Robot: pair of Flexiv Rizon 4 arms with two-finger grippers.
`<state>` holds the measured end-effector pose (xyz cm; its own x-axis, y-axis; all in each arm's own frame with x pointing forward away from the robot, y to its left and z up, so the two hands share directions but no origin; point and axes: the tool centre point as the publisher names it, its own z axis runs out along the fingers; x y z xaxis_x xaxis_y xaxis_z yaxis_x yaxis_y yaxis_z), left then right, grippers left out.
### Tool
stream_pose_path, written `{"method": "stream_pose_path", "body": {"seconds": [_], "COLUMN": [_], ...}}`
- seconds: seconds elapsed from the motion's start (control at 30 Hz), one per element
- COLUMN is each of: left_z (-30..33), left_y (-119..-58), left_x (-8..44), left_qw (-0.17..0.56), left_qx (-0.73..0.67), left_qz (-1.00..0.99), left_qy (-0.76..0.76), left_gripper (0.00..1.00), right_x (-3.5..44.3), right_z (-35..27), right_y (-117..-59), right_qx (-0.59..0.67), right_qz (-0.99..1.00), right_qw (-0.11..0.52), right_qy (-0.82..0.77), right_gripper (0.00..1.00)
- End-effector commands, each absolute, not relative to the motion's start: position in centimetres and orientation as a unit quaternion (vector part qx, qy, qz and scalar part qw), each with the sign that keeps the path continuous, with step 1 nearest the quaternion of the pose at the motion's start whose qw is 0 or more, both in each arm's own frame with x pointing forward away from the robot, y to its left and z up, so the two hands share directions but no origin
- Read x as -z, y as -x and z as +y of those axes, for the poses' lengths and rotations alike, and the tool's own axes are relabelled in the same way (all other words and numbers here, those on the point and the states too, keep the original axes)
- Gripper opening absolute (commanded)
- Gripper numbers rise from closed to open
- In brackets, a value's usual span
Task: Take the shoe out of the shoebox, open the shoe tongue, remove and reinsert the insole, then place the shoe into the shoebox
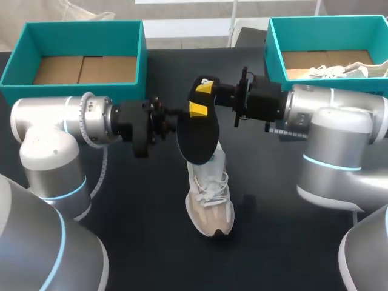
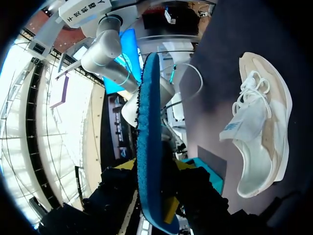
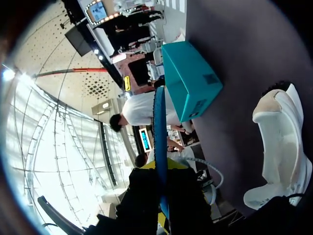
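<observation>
Shoe [image 1: 210, 197] [image 2: 264, 127] [image 3: 283, 142], pale beige and white, stands on its sole on the dark table [image 1: 145, 236], nearest the robot. Its long axis runs near to far with the toe at the near end, and its laces lie loose over the tongue.

Insole [image 1: 197, 136] [image 2: 149, 147] [image 3: 160, 127] is held in the air over the heel end. Its black face is up and its blue underside shows edge-on in both wrist views. Its long axis also runs roughly near to far, and its near end overlaps the heel in the head view.

Left gripper [image 1: 193, 112] [image 2: 151, 196] clamps the insole between its fingers from one side. Right gripper [image 1: 206, 90] [image 3: 161, 181] pinches the far end from the other side.

At the far edge, well apart, stand two teal boxes. Left shoebox [image 1: 79, 25] shows its brown cardboard floor. Right shoebox [image 1: 274, 54] holds a second pale shoe [image 1: 339, 71] lying on its cardboard floor.
</observation>
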<state>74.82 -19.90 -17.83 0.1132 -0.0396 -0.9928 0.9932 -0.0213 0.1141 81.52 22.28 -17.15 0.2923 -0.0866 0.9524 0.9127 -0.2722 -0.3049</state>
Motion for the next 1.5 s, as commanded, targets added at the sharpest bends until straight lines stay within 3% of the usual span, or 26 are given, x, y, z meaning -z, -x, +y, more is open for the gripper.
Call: {"method": "stream_pose_path", "body": {"seconds": [0.03,0.1,0.17,0.23,0.37,0.63,0.67,0.7,1.1,1.5], "left_z": [-19.6,-19.3,-19.2,-19.0,-18.9,-19.0,-18.9,-18.7,-15.8,-15.0], "left_y": [-74.8,-74.7,-74.8,-75.0,-75.1,-75.1,-75.1,-75.0,-74.2,-74.2], "left_x": [18.1,18.1,18.1,18.1,18.2,18.0,17.9,17.7,16.5,16.0], "left_qw": [0.529,0.527,0.528,0.531,0.534,0.537,0.534,0.533,0.525,0.527], "left_qx": [0.487,0.486,0.484,0.481,0.481,0.492,0.497,0.498,0.501,0.499], "left_qz": [0.456,0.456,0.456,0.456,0.457,0.457,0.459,0.46,0.464,0.469], "left_qy": [-0.525,-0.527,-0.528,-0.528,-0.525,-0.511,-0.507,-0.507,-0.508,-0.503], "left_gripper": [0.05,0.27,0.34,0.33,0.0,0.0,0.0,0.0,0.0,0.0], "right_x": [17.1,17.0,17.0,17.0,16.8,16.7,16.6,16.6,17.2,16.5], "right_z": [22.4,22.3,22.2,22.0,21.8,21.6,21.6,21.5,16.9,13.1], "right_y": [-81.4,-81.6,-81.7,-81.8,-81.9,-81.7,-81.5,-81.3,-76.8,-75.9], "right_qx": [0.493,0.491,0.49,0.487,0.483,0.498,0.499,0.499,0.533,0.497], "right_qz": [-0.329,-0.33,-0.331,-0.332,-0.335,-0.364,-0.376,-0.387,-0.459,-0.531], "right_qw": [0.504,0.505,0.506,0.507,0.51,0.496,0.493,0.487,0.441,0.463], "right_qy": [0.628,0.629,0.628,0.628,0.628,0.612,0.605,0.603,0.558,0.507], "right_gripper": [0.0,0.0,0.0,0.0,0.0,0.0,0.38,1.0,1.0,1.0]}}
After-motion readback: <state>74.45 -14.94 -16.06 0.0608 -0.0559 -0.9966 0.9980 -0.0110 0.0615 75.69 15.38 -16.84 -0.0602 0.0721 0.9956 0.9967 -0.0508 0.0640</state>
